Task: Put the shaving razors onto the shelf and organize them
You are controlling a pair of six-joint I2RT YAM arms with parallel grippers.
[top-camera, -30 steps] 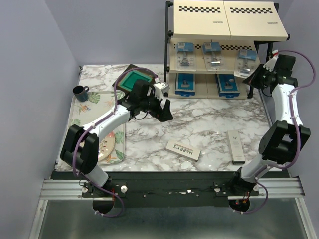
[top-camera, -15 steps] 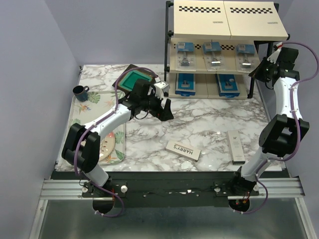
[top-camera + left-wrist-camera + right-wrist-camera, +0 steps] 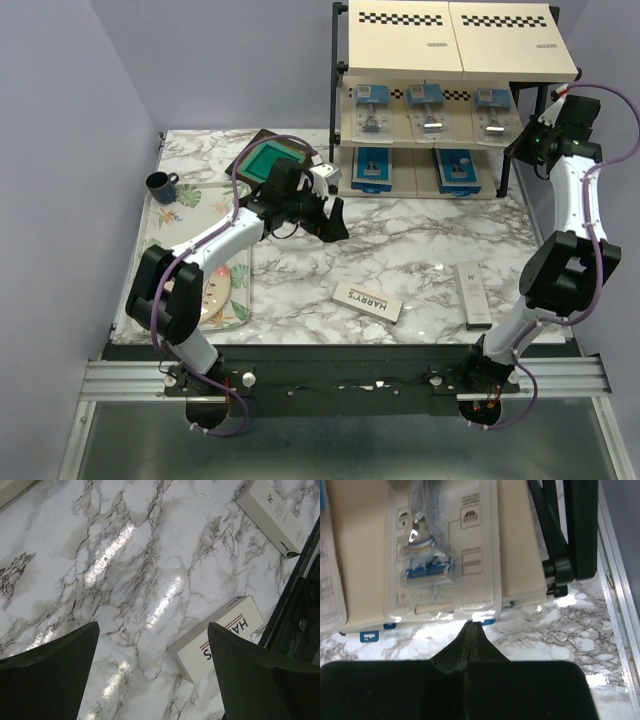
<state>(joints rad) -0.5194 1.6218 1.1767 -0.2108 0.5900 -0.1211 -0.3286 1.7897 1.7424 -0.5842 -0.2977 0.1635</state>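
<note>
The left end effector (image 3: 335,222) is hovering over the middle of the counter (image 3: 430,240) with its fingers spread wide and nothing between them. In its wrist view two long white boxes (image 3: 368,303) are lying flat on the marble below, well apart from each other. The right end effector (image 3: 471,624) is reaching in at the right end of the shelf (image 3: 460,45) with its fingers pressed fully together, gripping nothing. Three blister packs (image 3: 427,105) are sitting in a row on the middle tier, and its tip is pointing at the near edge of the rightmost one; whether it is touching that pack is unclear. Two dark-blue boxes (image 3: 372,170) are resting side by side on the bottom tier
</note>
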